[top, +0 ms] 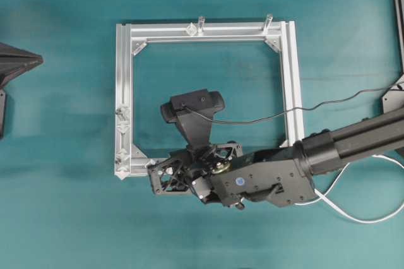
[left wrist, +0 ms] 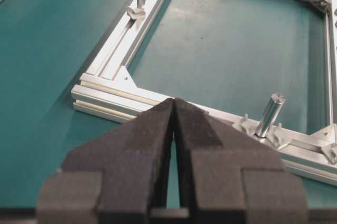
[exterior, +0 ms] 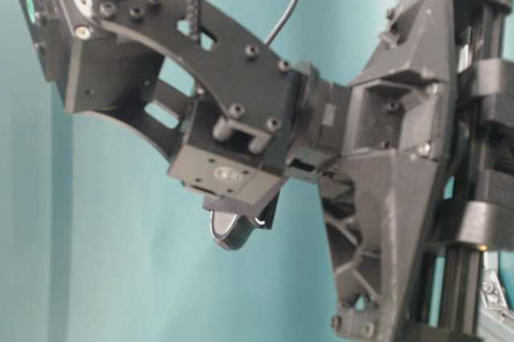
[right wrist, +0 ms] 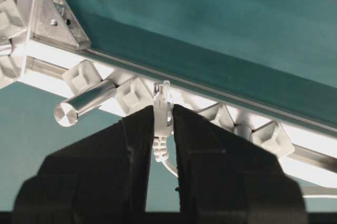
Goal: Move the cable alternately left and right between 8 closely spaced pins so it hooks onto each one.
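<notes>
The right gripper (right wrist: pixel 162 129) pinches the cable (right wrist: pixel 162 109) by its small clear-whitish plug, the black pads pressed against its ribbed collar, with the plug tip sticking out toward the aluminium frame (right wrist: pixel 50 29). The plug sits just at the frame's rail, beside a metal post (right wrist: pixel 84 104) lying across the view, and close to the first of the pins (right wrist: pixel 137 93) along that rail. By my reading no pin is hooked yet: the cord shows only behind the pads, trailing away from the frame, so all eight passes are left. Overhead, the white cord loops on the table to the outside of the frame's right rail, under the right arm. The pins look like pale, faceted studs set tightly together; the cord is thin, white and limp. The left gripper (left wrist: pixel 174 129) hovers off the frame's corner, pads pressed together on nothing.
</notes>
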